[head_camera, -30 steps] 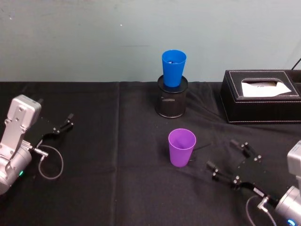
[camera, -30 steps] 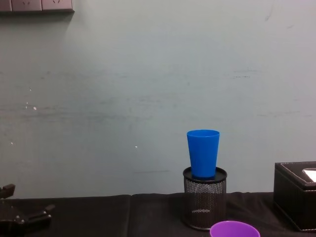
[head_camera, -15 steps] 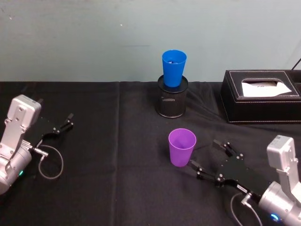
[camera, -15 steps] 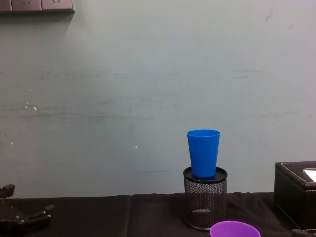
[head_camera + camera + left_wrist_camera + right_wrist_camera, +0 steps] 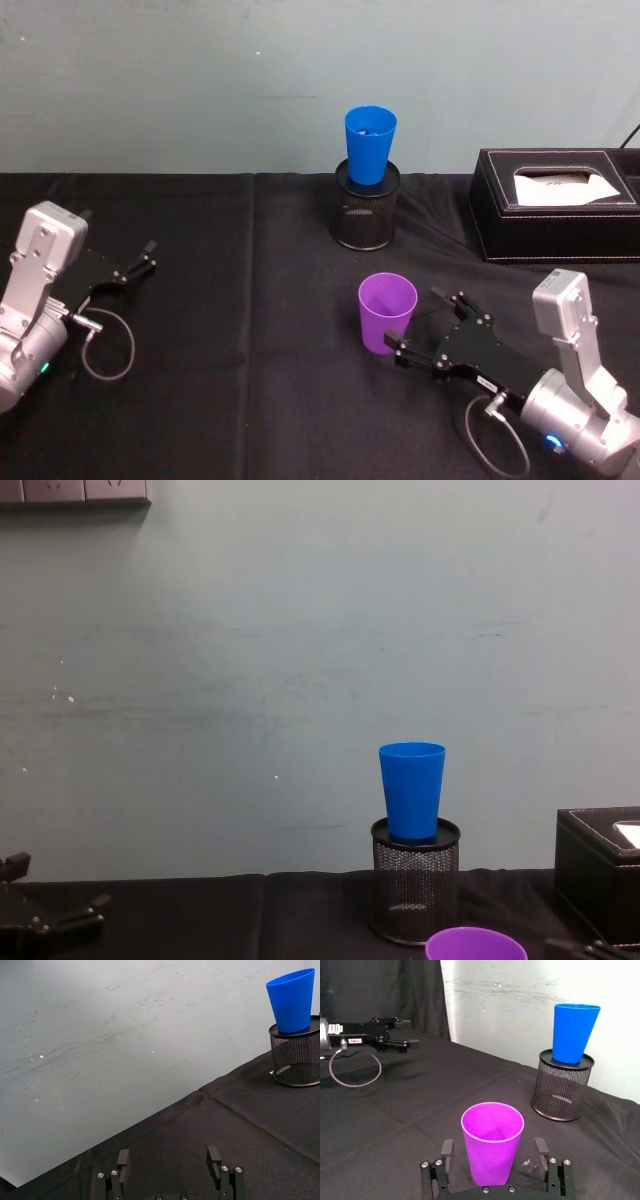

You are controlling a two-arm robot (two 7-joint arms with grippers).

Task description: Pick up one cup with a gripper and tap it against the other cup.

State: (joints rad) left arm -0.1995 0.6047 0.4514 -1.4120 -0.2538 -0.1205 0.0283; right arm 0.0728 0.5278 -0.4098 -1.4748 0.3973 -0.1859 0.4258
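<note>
My right hand point(image 5: 416, 326) lies low over the black table point(image 5: 250, 400), fingers spread wide on either side of the purple cup point(image 5: 387, 312) with a gap on both sides, gripping nothing. The cup stands upright near the table's middle, rim up, long axis vertical. Behind it, well apart across bare cloth, the blue cup point(image 5: 370, 145) stands upright too, its base resting on top of a black mesh pen holder point(image 5: 365, 215). A black tissue box point(image 5: 555, 205) sits to the holder's right. My left hand point(image 5: 135, 268) rests far off at the left, open and empty
</note>
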